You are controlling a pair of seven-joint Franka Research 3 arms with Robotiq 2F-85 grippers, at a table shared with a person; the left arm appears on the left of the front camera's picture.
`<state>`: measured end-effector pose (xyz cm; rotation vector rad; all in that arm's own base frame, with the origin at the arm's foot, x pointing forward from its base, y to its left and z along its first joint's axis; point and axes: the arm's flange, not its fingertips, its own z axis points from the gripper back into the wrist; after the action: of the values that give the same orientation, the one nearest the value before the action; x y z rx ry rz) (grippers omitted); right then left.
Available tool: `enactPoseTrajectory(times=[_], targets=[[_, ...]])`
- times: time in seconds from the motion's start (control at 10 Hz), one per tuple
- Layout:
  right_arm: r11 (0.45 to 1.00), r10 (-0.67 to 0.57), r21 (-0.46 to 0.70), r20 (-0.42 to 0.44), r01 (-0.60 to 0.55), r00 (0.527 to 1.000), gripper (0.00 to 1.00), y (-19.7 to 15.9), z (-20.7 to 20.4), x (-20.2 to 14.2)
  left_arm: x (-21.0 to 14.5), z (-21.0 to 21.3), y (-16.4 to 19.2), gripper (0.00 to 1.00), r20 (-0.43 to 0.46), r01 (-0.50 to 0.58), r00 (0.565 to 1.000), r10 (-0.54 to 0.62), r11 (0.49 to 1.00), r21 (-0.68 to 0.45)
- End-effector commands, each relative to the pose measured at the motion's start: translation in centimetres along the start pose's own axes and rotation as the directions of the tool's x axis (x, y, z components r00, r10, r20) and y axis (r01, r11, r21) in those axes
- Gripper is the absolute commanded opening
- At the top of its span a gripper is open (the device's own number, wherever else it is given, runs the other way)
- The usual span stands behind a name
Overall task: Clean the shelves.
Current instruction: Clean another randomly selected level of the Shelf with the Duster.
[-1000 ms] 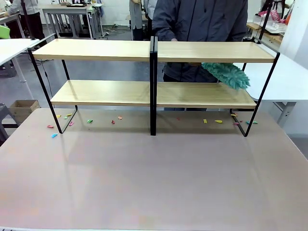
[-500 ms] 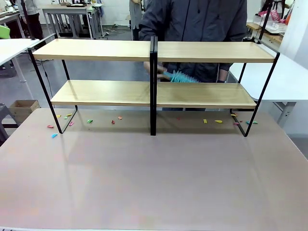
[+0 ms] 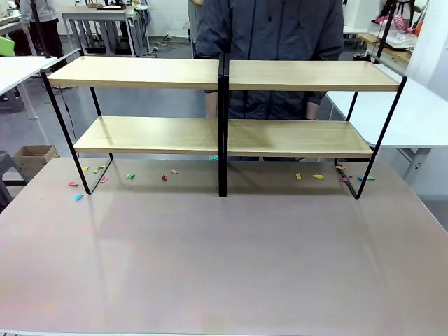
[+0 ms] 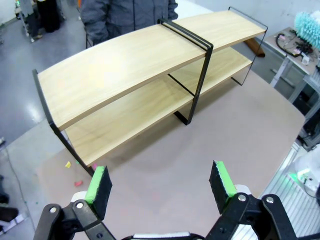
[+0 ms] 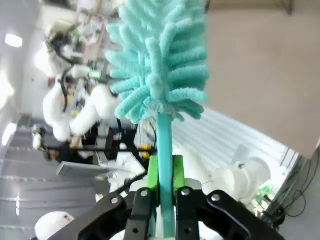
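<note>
Shelves (image 3: 140, 73), person (image 3: 273, 31) partly hidden behind, right pincer (image 5: 164, 170) clamping duster (image 5: 160, 60)

Front view: fixed, at the near edge of the tabletop (image 3: 224, 266), facing across to the shelves (image 3: 140, 134) along the far edge.
Left wrist view: high behind the left tool (image 4: 160, 181), angled down on the same shelves and tabletop.
Right wrist view: rolled sideways, close on the right tool (image 5: 165, 172) and duster (image 5: 160, 60).
</note>
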<state>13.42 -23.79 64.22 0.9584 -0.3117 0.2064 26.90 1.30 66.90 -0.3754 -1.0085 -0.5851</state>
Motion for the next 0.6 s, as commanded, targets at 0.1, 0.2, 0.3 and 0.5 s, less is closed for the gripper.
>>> enactPoseTrajectory(times=[0.1, 0.2, 0.3, 0.5], targets=[[0.995, 0.09, 0.002, -0.368, -0.096, 0.926, 0.13, 0.1, -11.4, -5.6, 0.0, 0.0, -0.1, 1.0, -0.007, -0.001, 1.0, 0.001, 1.0, 0.003], [0.997, 0.064, 0.003, -0.496, -0.073, 0.866, 0.13, -0.5, -16.5, -7.4, 0.0, 0.0, -0.1, 1.0, -0.007, -0.001, 1.0, 0.001, 1.0, 0.003], [0.997, 0.045, -0.017, -0.602, -0.07, 0.797, 0.13, -0.9, -19.7, -9.1, 0.0, 0.0, -0.1, 1.0, -0.007, -0.001, 1.0, 0.001, 1.0, 0.003], [0.999, 0.047, 0.006, -0.512, -0.051, 0.858, 0.13, -2.5, -18.9, -6.3, 0.0, 0.0, -0.1, 1.0, -0.007, -0.001, 1.0, 0.001, 1.0, 0.003]])
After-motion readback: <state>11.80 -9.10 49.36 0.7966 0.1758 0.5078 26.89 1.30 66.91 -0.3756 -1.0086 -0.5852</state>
